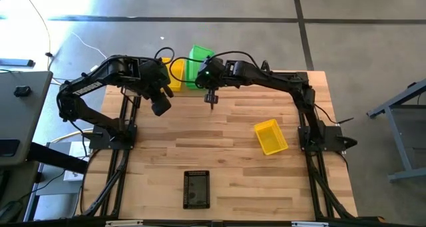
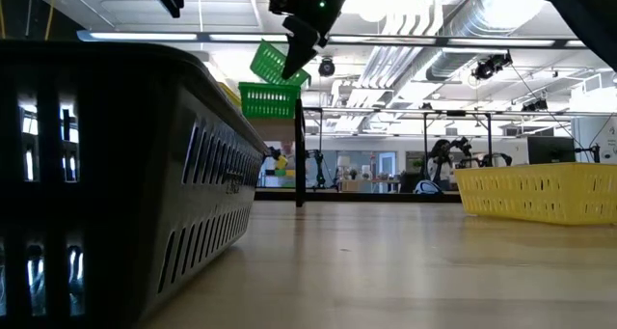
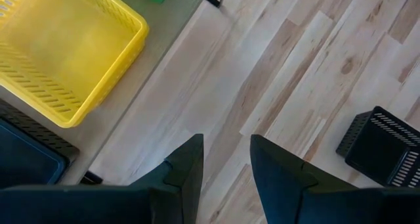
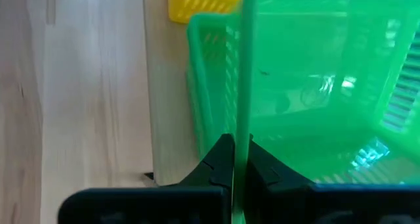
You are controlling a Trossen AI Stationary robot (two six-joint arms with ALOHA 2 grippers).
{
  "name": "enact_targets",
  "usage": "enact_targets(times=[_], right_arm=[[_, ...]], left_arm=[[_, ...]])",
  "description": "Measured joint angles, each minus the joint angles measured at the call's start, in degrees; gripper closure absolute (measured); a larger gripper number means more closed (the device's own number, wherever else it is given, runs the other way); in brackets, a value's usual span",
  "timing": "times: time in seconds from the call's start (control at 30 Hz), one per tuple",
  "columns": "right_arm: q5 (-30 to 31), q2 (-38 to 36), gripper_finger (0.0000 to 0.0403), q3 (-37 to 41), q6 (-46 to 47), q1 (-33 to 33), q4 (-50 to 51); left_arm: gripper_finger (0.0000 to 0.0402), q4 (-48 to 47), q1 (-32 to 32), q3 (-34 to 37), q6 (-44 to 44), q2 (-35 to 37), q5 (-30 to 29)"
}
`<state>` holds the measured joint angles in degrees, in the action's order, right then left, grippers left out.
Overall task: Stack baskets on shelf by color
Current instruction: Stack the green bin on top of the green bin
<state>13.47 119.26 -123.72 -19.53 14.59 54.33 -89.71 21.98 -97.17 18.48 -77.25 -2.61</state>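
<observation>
Green basket (image 2: 280, 63) hangs tilted, seemingly rim-pinched by right gripper (image 4: 235, 159).

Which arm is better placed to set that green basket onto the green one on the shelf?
The right. Its gripper already pinches the tilted green basket by its wall, just above the green one on the shelf. The left gripper is empty.

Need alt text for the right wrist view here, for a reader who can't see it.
The right gripper is shut on the thin rim of a bright green basket, holding it over another green basket on the shelf. A yellow basket sits just beyond, with the plank tabletop alongside.
</observation>
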Motion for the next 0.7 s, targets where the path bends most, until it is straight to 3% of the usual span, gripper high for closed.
enact_targets(times=[0.7], right_arm=[[0.0, 0.0, 0.0401, 0.0, 0.0, 1.0, -1.0]], left_arm=[[0.0284, 0.0, 0.0, 0.0, 0.0, 0.0, 0.0]])
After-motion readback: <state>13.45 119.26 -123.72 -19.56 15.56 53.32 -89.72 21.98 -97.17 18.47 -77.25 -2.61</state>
